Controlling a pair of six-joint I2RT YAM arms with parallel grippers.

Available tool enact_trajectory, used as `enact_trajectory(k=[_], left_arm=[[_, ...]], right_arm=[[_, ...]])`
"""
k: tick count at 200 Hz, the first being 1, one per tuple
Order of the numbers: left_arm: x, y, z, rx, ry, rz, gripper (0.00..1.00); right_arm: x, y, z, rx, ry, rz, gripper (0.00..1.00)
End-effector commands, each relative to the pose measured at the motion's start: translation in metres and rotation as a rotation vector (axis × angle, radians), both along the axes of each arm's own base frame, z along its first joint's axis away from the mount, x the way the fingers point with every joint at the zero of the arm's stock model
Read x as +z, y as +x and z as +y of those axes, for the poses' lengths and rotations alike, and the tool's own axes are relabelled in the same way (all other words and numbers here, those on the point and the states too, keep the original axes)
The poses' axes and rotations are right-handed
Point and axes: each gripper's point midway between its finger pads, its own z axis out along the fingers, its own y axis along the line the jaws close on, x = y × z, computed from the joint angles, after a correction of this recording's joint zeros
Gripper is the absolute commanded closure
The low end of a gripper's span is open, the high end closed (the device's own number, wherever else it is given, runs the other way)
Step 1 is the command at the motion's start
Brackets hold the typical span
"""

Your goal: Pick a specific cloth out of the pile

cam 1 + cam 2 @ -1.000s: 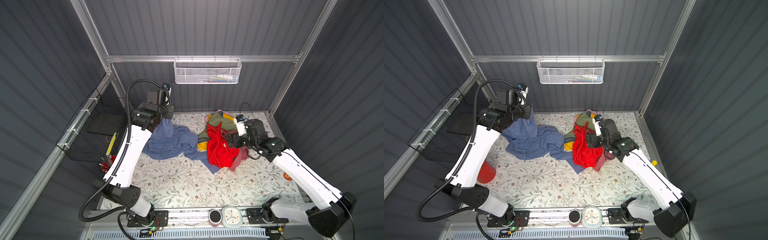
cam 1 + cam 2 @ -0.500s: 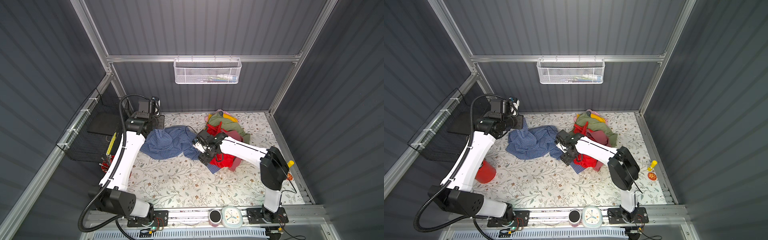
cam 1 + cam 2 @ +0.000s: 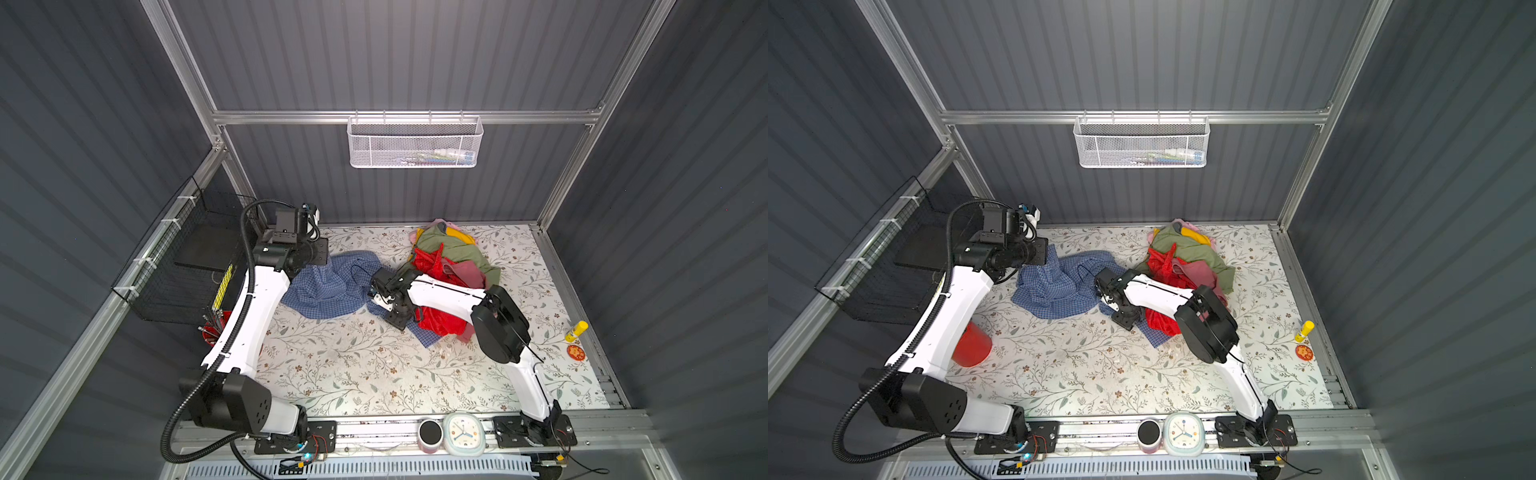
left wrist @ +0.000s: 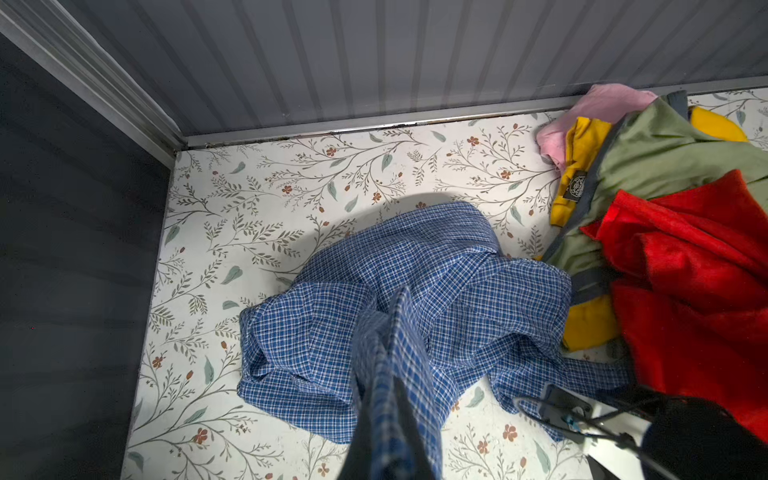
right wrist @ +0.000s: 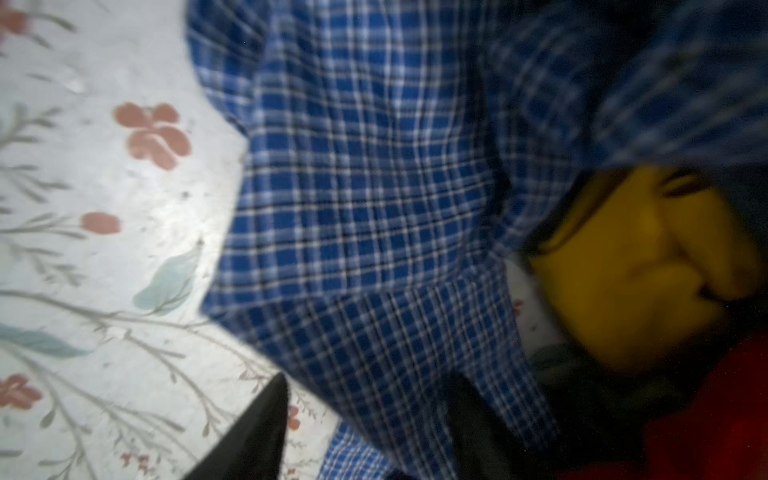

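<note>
Biggest worry: the pile (image 3: 453, 266) could get dragged along, since the cloth (image 3: 328, 286) has a tail tucked under the red garment (image 3: 440, 328) at its 4 o'clock. In a top view the cloth sprawls at the pile's 9 o'clock. Left gripper (image 3: 322, 258) is clamped on its 11 o'clock corner. Right gripper (image 5: 368, 415) straddles the 3 o'clock edge, jaws apart, pinching nothing.

Nothing legible anywhere. Dark sewn label (image 4: 577, 188) with a round pale emblem sits on the yellow garment (image 4: 584, 143) in the pile (image 4: 673, 162), lettering too small to read. Clock (image 3: 463, 433) at the front rail: dial marks unreadable. Red round disc (image 3: 575, 352) by the tabletop's right edge: pattern undecipherable.
</note>
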Motion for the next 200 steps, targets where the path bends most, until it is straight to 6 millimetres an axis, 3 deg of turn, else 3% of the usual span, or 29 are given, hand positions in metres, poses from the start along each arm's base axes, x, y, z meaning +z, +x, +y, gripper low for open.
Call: enact_trajectory(k=[1, 16, 36, 69, 97, 102, 107, 148, 171, 200], left_arm=[[0.013, -0.002, 0.004, 0.01, -0.037, -0.046, 1.0], [0.007, -0.001, 0.01, 0.021, -0.03, -0.035, 1.0], [0.0, 0.0, 0.02, 0.039, -0.026, -0.018, 1.0], [-0.007, -0.001, 0.018, 0.006, -0.039, -0.014, 1.0], [-0.008, -0.001, 0.011, -0.028, -0.063, -0.019, 1.0], [-0.006, -0.001, 0.009, -0.033, -0.069, -0.022, 1.0], [-0.021, -0.005, 0.009, -0.036, -0.073, 0.011, 1.0], [-0.026, -0.013, 0.006, -0.035, -0.107, 0.009, 1.0], [-0.024, -0.016, 0.002, -0.036, -0.145, -0.006, 1.0], [-0.018, -0.014, 0.005, -0.01, -0.145, -0.026, 1.0]], right_arm=[[-0.009, -0.002, -0.007, 0.015, -0.067, 0.013, 0.6], [-0.005, -0.003, 0.002, 0.004, -0.029, 0.03, 0.78], [0.028, -0.008, 0.024, -0.046, 0.103, 0.06, 1.0], [0.112, -0.021, 0.062, -0.13, 0.424, 0.124, 1.0], [0.166, -0.022, 0.083, -0.261, 0.659, 0.265, 1.0], [0.175, -0.02, 0.086, -0.293, 0.702, 0.296, 1.0], [0.184, -0.017, 0.089, -0.318, 0.744, 0.324, 1.0], [0.269, 0.002, 0.124, -0.39, 1.107, 0.475, 1.0], [0.283, 0.022, 0.139, -0.438, 1.223, 0.51, 1.0], [0.269, 0.04, 0.167, -0.488, 1.283, 0.585, 1.0]])
